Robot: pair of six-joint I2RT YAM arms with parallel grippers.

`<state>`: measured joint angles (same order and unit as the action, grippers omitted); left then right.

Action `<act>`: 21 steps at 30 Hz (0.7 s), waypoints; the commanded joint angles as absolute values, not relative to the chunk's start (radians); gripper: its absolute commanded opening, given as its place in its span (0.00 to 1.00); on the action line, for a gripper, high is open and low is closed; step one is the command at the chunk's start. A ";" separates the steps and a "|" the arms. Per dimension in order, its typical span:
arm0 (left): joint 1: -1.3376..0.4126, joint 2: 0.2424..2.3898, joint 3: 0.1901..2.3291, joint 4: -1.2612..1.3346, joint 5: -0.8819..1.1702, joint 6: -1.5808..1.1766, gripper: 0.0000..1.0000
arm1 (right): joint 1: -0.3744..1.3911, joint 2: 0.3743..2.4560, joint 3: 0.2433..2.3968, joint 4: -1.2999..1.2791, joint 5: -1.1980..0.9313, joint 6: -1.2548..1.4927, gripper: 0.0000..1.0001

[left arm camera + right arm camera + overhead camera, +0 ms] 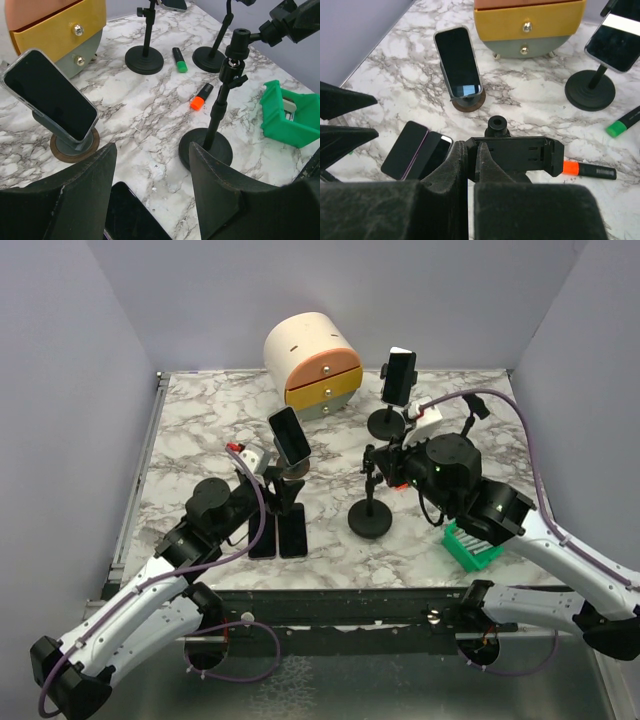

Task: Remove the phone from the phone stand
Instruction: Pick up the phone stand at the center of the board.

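The phone [50, 92] leans in a low round stand [74, 145] at ten o'clock from the half-open, empty left gripper [152, 150]. The right gripper [471, 150] is closed tight at the end of an empty clamp [520, 157]. The phone is likely rigid, light and slick-faced; its long edges offer the best grip.

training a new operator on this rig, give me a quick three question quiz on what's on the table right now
1. How many phones lie flat on the marble table?
2. True or false: the clamp on top of the black stand next to the right fingers holds a phone.
3. The left fingers are: A open, B shut with nothing between them, C shut on a phone.

Key:
1. Two, side by side.
2. False, the clamp is empty.
3. A.
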<state>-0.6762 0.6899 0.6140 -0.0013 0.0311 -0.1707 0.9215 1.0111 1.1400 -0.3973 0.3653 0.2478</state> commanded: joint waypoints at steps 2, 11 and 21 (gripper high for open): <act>-0.676 0.653 0.603 0.004 -0.032 -0.167 0.61 | 0.920 1.055 1.248 -0.234 0.464 0.163 0.00; -0.676 0.632 0.603 0.002 -0.069 -0.170 0.61 | 0.919 1.173 1.286 -0.061 0.543 0.073 0.00; -0.677 0.591 0.601 0.002 -0.147 -0.173 0.61 | 0.864 1.360 1.368 0.078 0.545 0.048 0.00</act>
